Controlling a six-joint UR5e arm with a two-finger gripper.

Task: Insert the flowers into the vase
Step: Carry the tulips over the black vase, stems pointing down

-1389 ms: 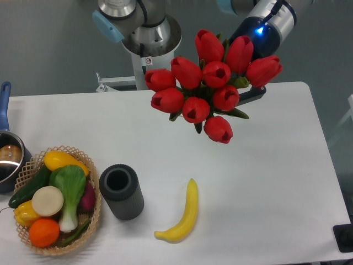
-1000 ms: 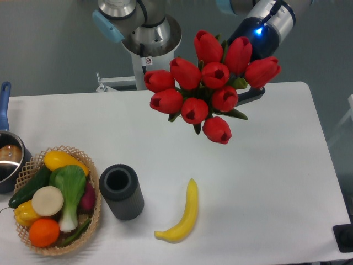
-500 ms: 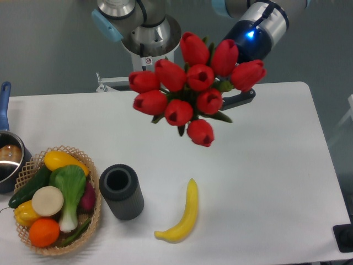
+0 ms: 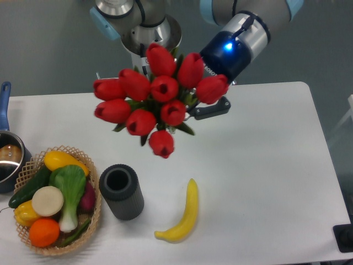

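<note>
The flowers (image 4: 157, 102), a bunch of glossy red tulips with green leaves, hang in the air above the table, up and to the right of the vase. The vase (image 4: 121, 191) is a short dark grey cylinder with a round black opening, standing upright near the table's front left. My gripper (image 4: 204, 108) is behind the blooms, shut on the flowers' stems; only one dark finger (image 4: 212, 109) shows, and the stems are hidden by the blooms.
A wicker basket (image 4: 94, 179) of vegetables and fruit stands left of the vase. A yellow banana (image 4: 182, 215) lies right of the vase. A steel pot with a blue handle (image 4: 6, 154) sits at the left edge. The arm's base (image 4: 146, 33) is at the back.
The gripper has carried the flowers leftward and slightly down, closer to above the vase. Nothing on the table has moved.
</note>
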